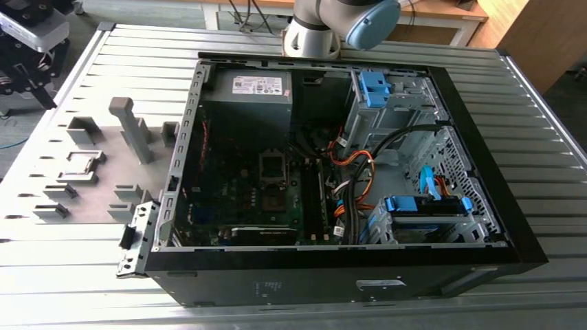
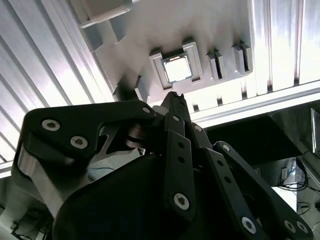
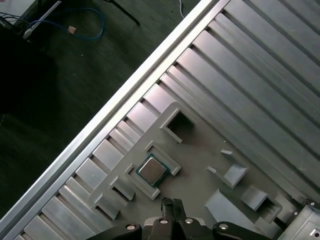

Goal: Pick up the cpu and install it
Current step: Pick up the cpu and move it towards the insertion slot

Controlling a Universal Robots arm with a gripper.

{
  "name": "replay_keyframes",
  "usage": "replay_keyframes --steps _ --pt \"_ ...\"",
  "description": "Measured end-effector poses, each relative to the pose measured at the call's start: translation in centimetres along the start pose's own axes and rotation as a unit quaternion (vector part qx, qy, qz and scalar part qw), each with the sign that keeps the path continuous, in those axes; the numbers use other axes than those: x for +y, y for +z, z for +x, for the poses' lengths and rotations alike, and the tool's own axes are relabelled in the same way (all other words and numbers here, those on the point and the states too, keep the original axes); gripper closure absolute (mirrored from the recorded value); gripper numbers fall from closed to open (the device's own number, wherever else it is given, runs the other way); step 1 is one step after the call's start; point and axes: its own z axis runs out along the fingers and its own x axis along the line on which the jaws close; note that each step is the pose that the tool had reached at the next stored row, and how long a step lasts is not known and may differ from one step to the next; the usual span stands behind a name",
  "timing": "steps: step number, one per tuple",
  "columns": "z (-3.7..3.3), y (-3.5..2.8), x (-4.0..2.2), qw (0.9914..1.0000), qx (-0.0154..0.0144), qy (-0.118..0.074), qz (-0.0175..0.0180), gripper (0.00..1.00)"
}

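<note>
Cpu (image 3: 151, 170) lies flat in grey holder frame (image 3: 167, 161), silvery top up, just ahead of end effector (image 3: 171, 204) tips: near, not touching. Second wrist view agrees: cpu (image 2: 177, 69) seated square in frame, just beyond end effector (image 2: 175, 96). End effector fingers pressed together, pinching nothing. Holder sits on grey fixture plate (image 3: 200, 155), other small blocks around it, plate on ribbed desk (image 3: 260, 85). Exterior view: open computer case (image 1: 321, 282) farther from end effector than plate, dark socket frame (image 1: 275, 179) on board inside.
</note>
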Motion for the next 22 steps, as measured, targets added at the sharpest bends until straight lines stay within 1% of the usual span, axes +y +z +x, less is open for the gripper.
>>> replay_keyframes --steps 3,6,8,11,13,14,16,18,20,21,22 --pt "0.00 0.02 0.00 0.99970 0.0009 -0.024 -0.0003 0.89" --pt "0.00 0.04 0.00 0.99883 0.0018 -0.048 -0.0006 0.89" --pt "0.00 0.05 0.00 0.99790 0.0024 -0.065 -0.0008 0.89" --pt "0.00 0.07 0.00 0.99603 0.0034 -0.089 -0.0011 0.89" --pt "0.00 0.09 -0.01 0.99453 0.0039 -0.104 -0.0013 0.89" --pt "0.00 0.10 -0.01 0.99363 0.0042 -0.113 -0.0014 0.89" --pt "0.00 0.12 -0.01 0.99143 0.0049 -0.131 -0.0016 0.89" --pt "0.00 0.14 -0.01 0.98897 0.0056 -0.148 -0.0018 0.89" --pt "0.00 0.16 -0.01 0.98615 0.0063 -0.166 -0.0021 0.89" --pt "0.00 0.17 -0.01 0.98462 0.0066 -0.175 -0.0022 0.89" --pt "0.00 0.18 -0.01 0.98290 0.0070 -0.184 -0.0023 0.89"
